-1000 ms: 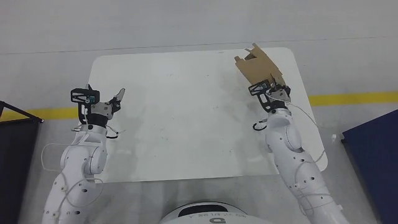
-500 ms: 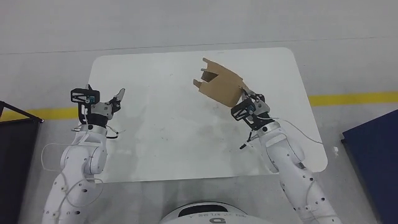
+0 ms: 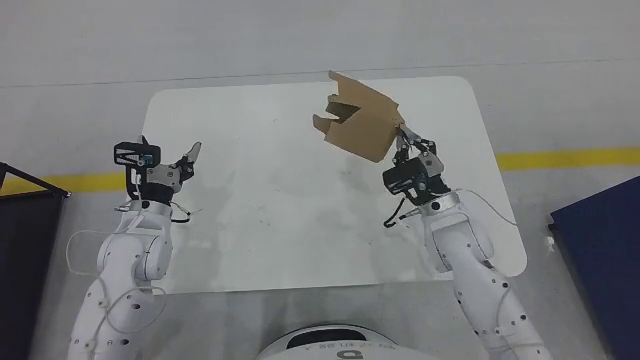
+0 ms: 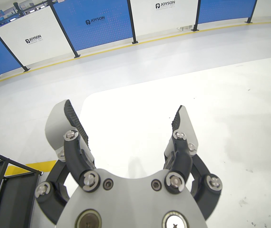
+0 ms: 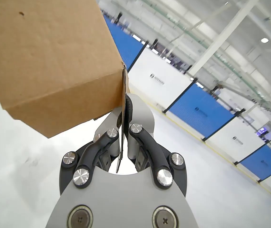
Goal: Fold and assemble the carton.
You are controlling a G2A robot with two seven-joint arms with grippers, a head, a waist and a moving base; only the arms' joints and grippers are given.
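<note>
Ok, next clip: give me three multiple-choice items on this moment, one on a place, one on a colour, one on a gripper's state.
1. Where is the carton?
A) held up over the table by the right gripper
B) flat on the floor
C) lying at the table's near edge

2. What colour is the carton?
A) white
B) brown
C) blue

3. How does the left gripper stand?
A) shut on the carton
B) shut on nothing
C) open and empty

Answers: 1 A, the right wrist view shows it pinching a carton flap. 2 B, plain brown card. 3 C, spread wide, nothing between.
</note>
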